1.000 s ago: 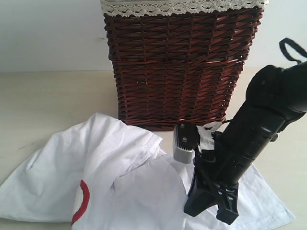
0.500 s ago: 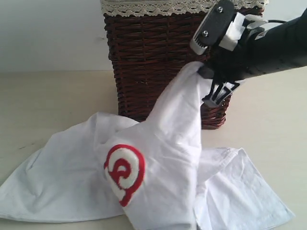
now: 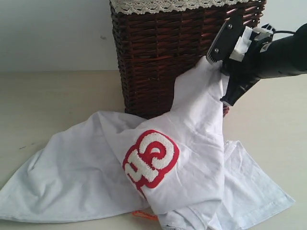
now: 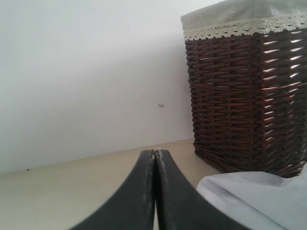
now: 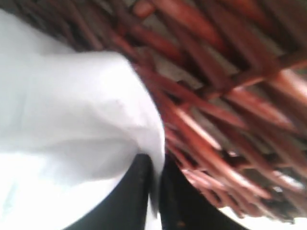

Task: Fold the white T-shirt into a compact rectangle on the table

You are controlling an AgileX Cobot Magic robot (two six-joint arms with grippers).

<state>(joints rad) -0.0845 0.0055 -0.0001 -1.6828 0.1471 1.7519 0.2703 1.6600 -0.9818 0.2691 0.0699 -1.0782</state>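
- The left gripper [image 4: 154, 191] has its two dark jaws pressed flat together with nothing between them. It is well above the bare tabletop [image 4: 72, 196], and its own view takes in the basket and an edge of the shirt.
- The pale tabletop [image 3: 48, 105] runs back to a plain wall [image 3: 48, 33].
- In the exterior view the white T-shirt [image 3: 72, 177] lies crumpled on the tabletop at about 6 o'clock from the basket. Its bulk spreads toward 8 o'clock and a flatter flap toward 4 o'clock.
- A red patch [image 3: 151, 158] with white fuzzy letters faces the camera on the raised fold near the middle of the cloth. A small orange tag [image 3: 144, 214] peeks out just under it, at 6 o'clock.
- The dark brown wicker basket [image 3: 163, 57] stands upright behind the shirt, with cream lace trim [image 3: 168, 5] along its rim.
- One part of the shirt is drawn up toward 1 o'clock into a taut peak against the basket's front.
- The right gripper [image 5: 154, 167] is pinched almost closed on that peak, with white fabric caught between its jaws, just beside the wicker.
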